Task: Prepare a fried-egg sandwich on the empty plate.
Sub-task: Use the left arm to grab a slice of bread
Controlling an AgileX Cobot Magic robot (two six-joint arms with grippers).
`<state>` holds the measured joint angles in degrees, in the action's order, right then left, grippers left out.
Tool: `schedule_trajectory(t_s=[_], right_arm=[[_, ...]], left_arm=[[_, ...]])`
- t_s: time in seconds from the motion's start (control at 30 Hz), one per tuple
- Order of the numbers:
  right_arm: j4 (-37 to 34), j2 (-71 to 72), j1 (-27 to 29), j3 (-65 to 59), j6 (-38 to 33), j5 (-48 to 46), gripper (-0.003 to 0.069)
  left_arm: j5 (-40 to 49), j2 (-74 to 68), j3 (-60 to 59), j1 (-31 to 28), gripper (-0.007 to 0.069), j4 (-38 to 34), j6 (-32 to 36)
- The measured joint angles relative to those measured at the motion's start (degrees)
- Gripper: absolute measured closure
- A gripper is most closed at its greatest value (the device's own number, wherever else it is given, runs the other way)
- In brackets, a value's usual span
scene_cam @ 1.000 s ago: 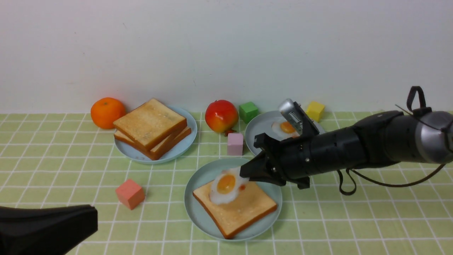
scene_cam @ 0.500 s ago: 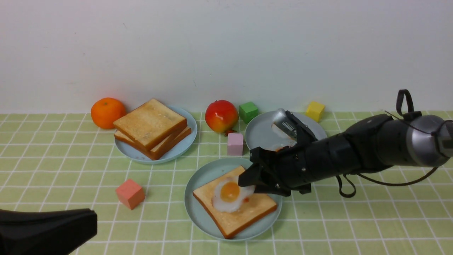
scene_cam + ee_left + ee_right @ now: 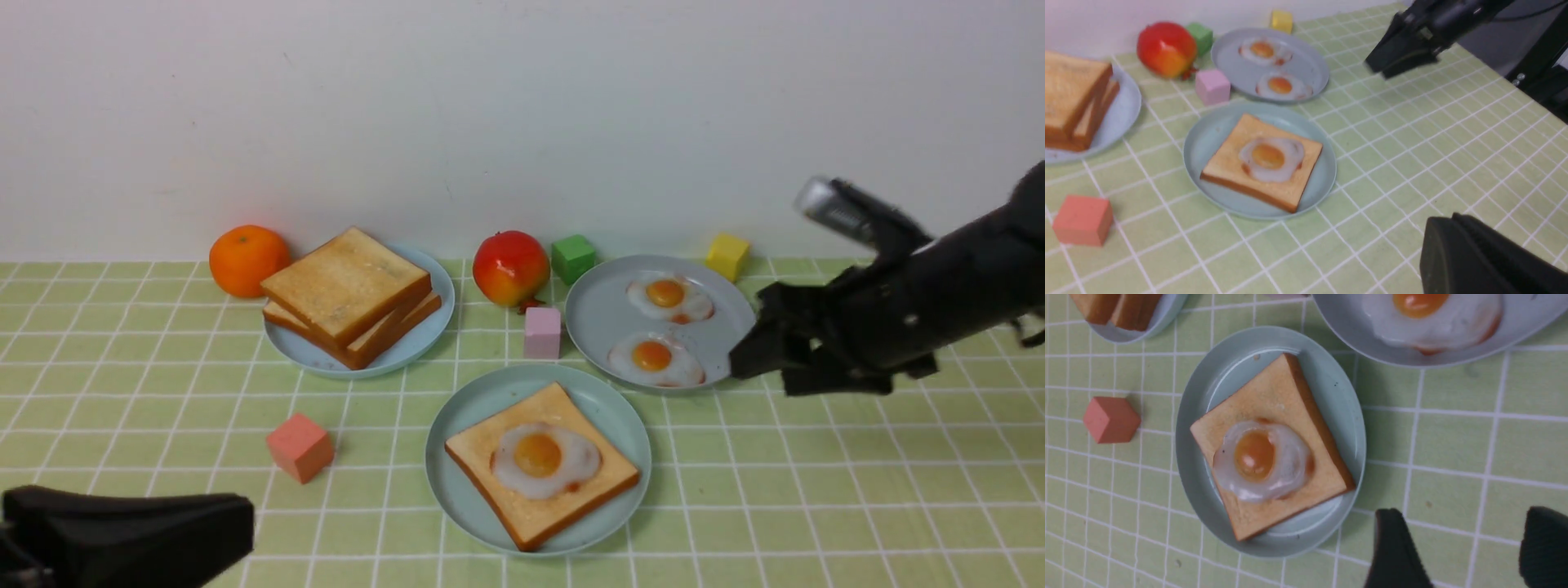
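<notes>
A: Where is the fried egg (image 3: pixel 545 461) to be found?

B: It is laid flat, yolk up, on the toast slice (image 3: pixel 522 518), which is carried by the teal plate (image 3: pixel 457 498). The slice is turned so that one corner is pointed towards the robot. The egg is left uncovered, its orange yolk ringed by irregular white.

A: And the grippers?

B: The right gripper (image 3: pixel 1466 510) is held to the right of the teal plate, well apart from it, with its fingers spread and the egg released. The left gripper (image 3: pixel 245 523) is seen only in part, to the left of the teal plate and nearer the robot; it is kept clenched.

A: What is set beyond the teal plate?

B: To its left, stacked toast slices (image 3: pixel 347 282) are borne by the sky-blue plate (image 3: pixel 437 306), with an orange (image 3: pixel 249 261) placed further off. To its right, two more eggs (image 3: pixel 655 359) are held by the greyish-blue plate (image 3: pixel 718 339). Straight beyond it, a pink block (image 3: pixel 542 333) is seen, and farther beyond, a red fruit (image 3: pixel 512 268) and a green block (image 3: pixel 574 259). A yellow block (image 3: pixel 727 256) is placed far beyond, to the right.

A: Anything beside it?

B: A coral block (image 3: pixel 300 448) is set to its left, apart from it.
</notes>
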<state>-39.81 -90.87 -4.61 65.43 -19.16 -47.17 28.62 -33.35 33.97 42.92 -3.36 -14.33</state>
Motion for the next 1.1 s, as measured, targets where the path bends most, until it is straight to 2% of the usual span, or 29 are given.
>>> schedule_trajectory(t_s=[0.03,0.13,0.17,0.2,0.23,0.33,0.37,0.4,0.5,0.53,0.67,1.0,1.1], right_arm=[[0.4,0.6,0.0,0.0,0.4,-0.7,0.0255],[6.4,11.5,0.5,0.0,4.2,-5.5,0.0405],[6.6,12.1,0.4,0.0,4.4,-5.5,0.0413],[8.8,16.9,-0.2,0.0,5.8,-6.9,0.0493],[9.2,18.0,-0.5,0.0,6.0,-7.2,0.051],[12.0,27.0,-4.2,-0.1,7.0,-9.1,0.0631],[12.1,27.4,-4.5,-0.1,7.0,-9.2,0.0636],[13.4,30.8,-7.6,-0.1,7.0,-9.5,0.0666],[15.6,33.5,-12.4,-0.1,7.0,-9.2,0.067],[17.9,35.0,-16.3,-0.1,7.0,-9.2,0.0669],[22.7,37.6,-23.1,-0.1,8.4,-9.3,0.0662],[24.2,39.1,-24.8,-0.1,9.8,-9.6,0.0657],[24.4,39.0,-24.8,-0.1,9.8,-9.6,0.0655]], left_arm=[[-0.1,-0.5,0.0,0.0,0.0614,0.0,-0.4],[-0.4,-11.0,0.4,0.0,0.0614,0.2,-2.7],[-0.3,-12.4,0.6,0.0,0.0614,0.2,-2.7],[0.2,-17.9,2.1,0.0,0.0614,0.3,-2.8],[0.3,-19.3,2.6,0.0,0.0615,0.4,-2.8],[2.1,-30.2,9.4,0.0,0.0638,3.0,-2.8],[2.2,-30.2,9.4,0.0,0.0638,3.4,-2.8],[2.8,-34.8,13.8,-0.7,0.0638,5.5,-2.8],[3.7,-39.8,19.5,-3.1,0.0638,7.1,-2.7],[4.5,-42.8,22.9,-5.7,0.0638,7.7,-2.2],[6.4,-51.3,31.4,-13.6,0.0638,8.5,3.0],[13.5,-70.1,49.2,-24.7,0.0634,8.2,14.3],[15.6,-75.7,54.8,-27.1,0.0578,8.0,18.0]])
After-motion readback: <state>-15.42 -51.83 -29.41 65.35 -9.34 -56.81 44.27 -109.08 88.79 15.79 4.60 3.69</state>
